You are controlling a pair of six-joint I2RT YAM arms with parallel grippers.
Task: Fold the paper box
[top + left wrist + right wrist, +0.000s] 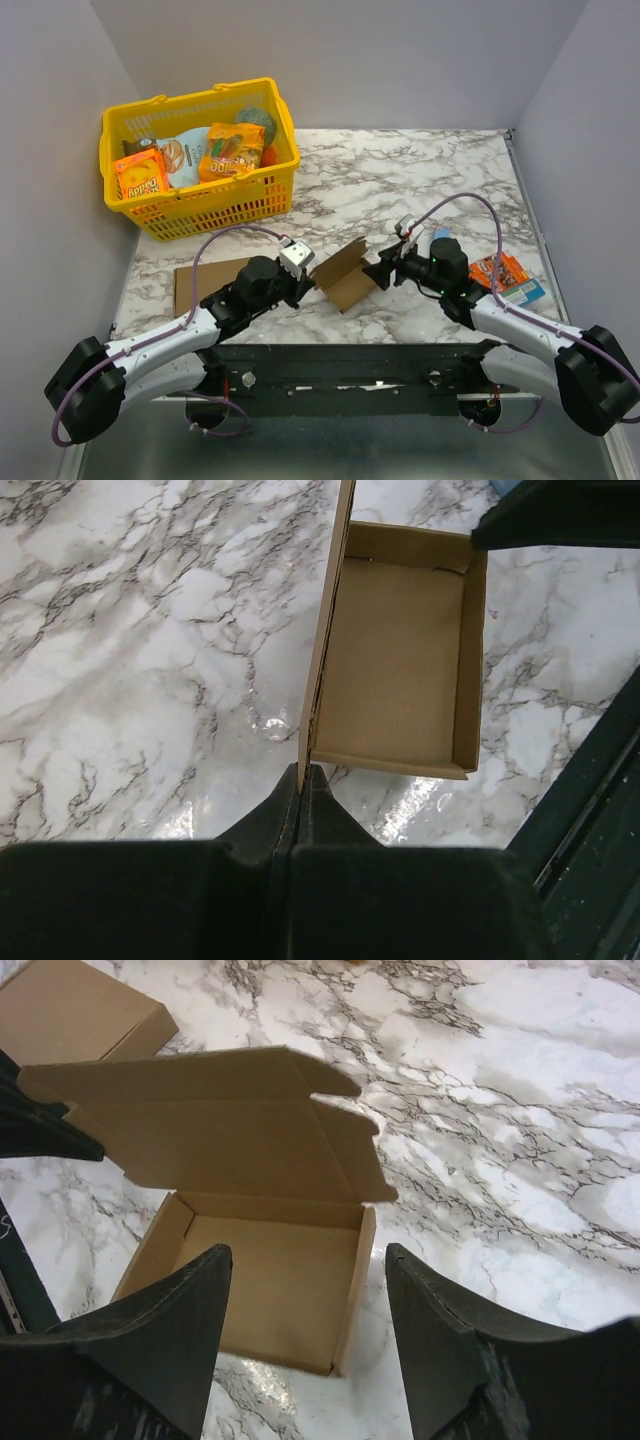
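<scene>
Two grippers at one box: L pinches the lid, R stands wide

Far left, at the back, a yellow basket [215,205] sits on the marble table [400,170] w/ orange snack packs [231,150] inside. In front of it, near the table's left edge, a flat brown cardboard rectangle [195,285] lies partly under the L arm.

Next comes the left gripper [303,778], jaws closed tight on the paper box [345,275]. The wrist view shows the thin edge of the raised lid flap nipped between both fingertips. The flap stands upright, approx. at a right angle to the tray floor. The box is mid-table toward the near edge, between the two grippers. Its tray part is held up off the marble w/ side walls up, and the lid w/ its notched tabs is lifted on the L side.

Right of it, the right gripper [308,1260] is spread wide, holding nothing. Its fingers [170,1330] hang over the tray's near end, one each side. Contact w/ the cardboard: can't tell.

Far right, an orange-and-blue packet [505,275] lies near the table's edge beside the R arm, well apart from the box.
</scene>
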